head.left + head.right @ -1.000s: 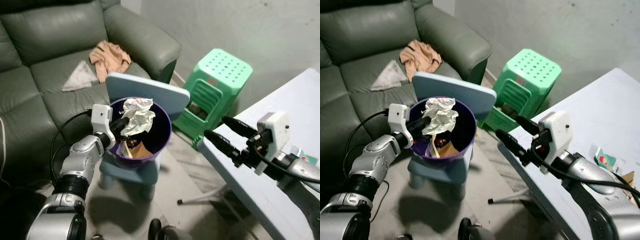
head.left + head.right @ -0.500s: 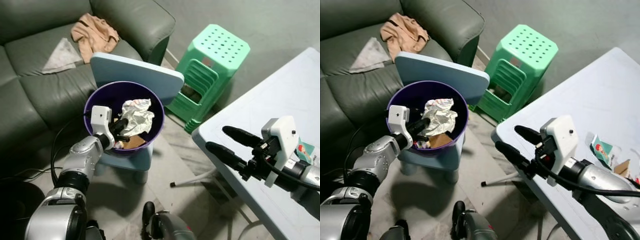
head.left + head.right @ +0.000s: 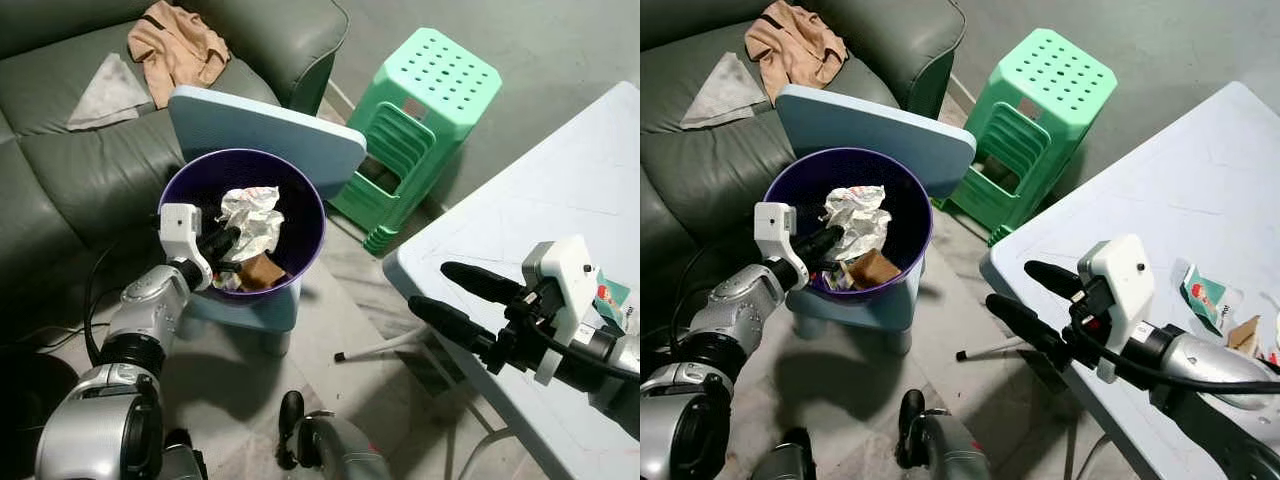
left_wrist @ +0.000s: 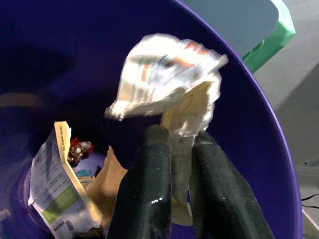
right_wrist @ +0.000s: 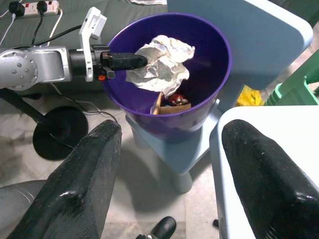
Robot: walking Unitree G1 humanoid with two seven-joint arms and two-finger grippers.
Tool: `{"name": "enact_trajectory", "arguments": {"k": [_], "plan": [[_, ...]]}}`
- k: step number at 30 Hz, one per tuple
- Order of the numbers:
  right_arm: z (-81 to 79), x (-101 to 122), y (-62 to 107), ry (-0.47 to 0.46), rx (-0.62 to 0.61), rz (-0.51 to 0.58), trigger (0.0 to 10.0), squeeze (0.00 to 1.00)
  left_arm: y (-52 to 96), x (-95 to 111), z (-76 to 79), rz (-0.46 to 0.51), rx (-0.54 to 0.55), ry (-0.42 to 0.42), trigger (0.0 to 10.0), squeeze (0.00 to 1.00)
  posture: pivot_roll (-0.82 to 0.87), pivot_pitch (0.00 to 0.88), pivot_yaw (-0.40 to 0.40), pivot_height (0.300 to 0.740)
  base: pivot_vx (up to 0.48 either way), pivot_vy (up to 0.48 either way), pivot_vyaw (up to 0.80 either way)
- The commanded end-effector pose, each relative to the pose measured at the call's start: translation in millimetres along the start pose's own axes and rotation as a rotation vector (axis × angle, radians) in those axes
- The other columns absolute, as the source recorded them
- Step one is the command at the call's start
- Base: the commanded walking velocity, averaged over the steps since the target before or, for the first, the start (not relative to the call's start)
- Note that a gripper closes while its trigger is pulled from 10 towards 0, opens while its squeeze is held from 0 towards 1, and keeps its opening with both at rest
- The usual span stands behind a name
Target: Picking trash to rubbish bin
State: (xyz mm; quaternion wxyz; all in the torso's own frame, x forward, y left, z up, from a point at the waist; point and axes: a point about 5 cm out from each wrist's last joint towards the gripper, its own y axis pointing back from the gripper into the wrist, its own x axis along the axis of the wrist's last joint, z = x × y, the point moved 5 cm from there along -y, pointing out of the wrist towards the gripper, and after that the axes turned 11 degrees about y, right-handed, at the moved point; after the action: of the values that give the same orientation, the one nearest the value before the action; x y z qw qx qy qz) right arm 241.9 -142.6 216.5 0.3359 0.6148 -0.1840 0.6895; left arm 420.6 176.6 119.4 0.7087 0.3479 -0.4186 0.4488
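Note:
A purple rubbish bin [image 3: 312, 203] stands on a light blue child's chair [image 3: 268, 124]. My left gripper [image 3: 222, 243] reaches over the bin's near rim and is shut on a crumpled white wrapper [image 3: 250, 217]. In the left wrist view the two black fingers [image 4: 144, 189] pinch the wrapper [image 4: 164, 74] inside the bin [image 4: 259, 129]. Below it lie a brown scrap [image 3: 263, 270] and other packets. My right gripper [image 3: 431, 286] hovers open and holds nothing beside the white table's corner, well to the right of the bin.
A green plastic stool [image 3: 432, 92] stands right of the chair. A grey-green sofa [image 3: 70, 170] with a tan cloth [image 3: 176, 42] is behind. The white table [image 3: 560, 200] at the right carries a small packet [image 3: 1205, 300]. A power strip [image 5: 30, 7] lies on the sofa.
The camera has tilted down and the scene has shifted. My left gripper has lowered the wrapper from above the rim down into the bin. The right gripper stays open.

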Motion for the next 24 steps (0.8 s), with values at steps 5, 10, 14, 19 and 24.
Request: {"name": "enact_trajectory", "arguments": {"k": [5, 10, 14, 19, 24], "plan": [[1.6, 4.0, 5.6, 0.02, -0.011, -0.006, 10.0, 0.0, 0.8, -7.9, -0.4, -0.021, -0.007, 0.011, 10.0, 1.0, -0.31, 0.379, -0.259, 0.74, 0.0, 0.0, 0.0], [3.0, 4.9, 5.4, 0.022, -0.015, -0.004, 10.0, 0.0, -0.2, -5.5, 0.6, -0.017, -0.011, 0.005, 10.0, 1.0, -0.31, 0.375, -0.258, 0.74, 0.0, 0.0, 0.0], [4.0, 4.9, 4.9, 0.02, -0.018, -0.002, 10.0, 0.0, -1.2, -3.3, 2.5, -0.009, -0.02, 0.009, 10.0, 1.0, -0.3, 0.372, -0.254, 0.74, 0.0, 0.0, 0.0], [5.7, 4.8, 2.8, 0.013, -0.027, 0.012, 10.0, 0.0, -3.0, 8.5, 8.3, 0.033, -0.048, 0.0, 10.0, 1.0, -0.29, 0.36, -0.239, 0.74, 0.0, 0.0, 0.0], [12.1, 5.7, -2.6, -0.005, -0.06, 0.052, 10.0, 0.0, -1.6, 23.0, 15.5, 0.102, -0.068, 0.002, 10.0, 1.0, -0.25, 0.338, -0.215, 0.74, 0.0, 0.0, 0.0]]}}
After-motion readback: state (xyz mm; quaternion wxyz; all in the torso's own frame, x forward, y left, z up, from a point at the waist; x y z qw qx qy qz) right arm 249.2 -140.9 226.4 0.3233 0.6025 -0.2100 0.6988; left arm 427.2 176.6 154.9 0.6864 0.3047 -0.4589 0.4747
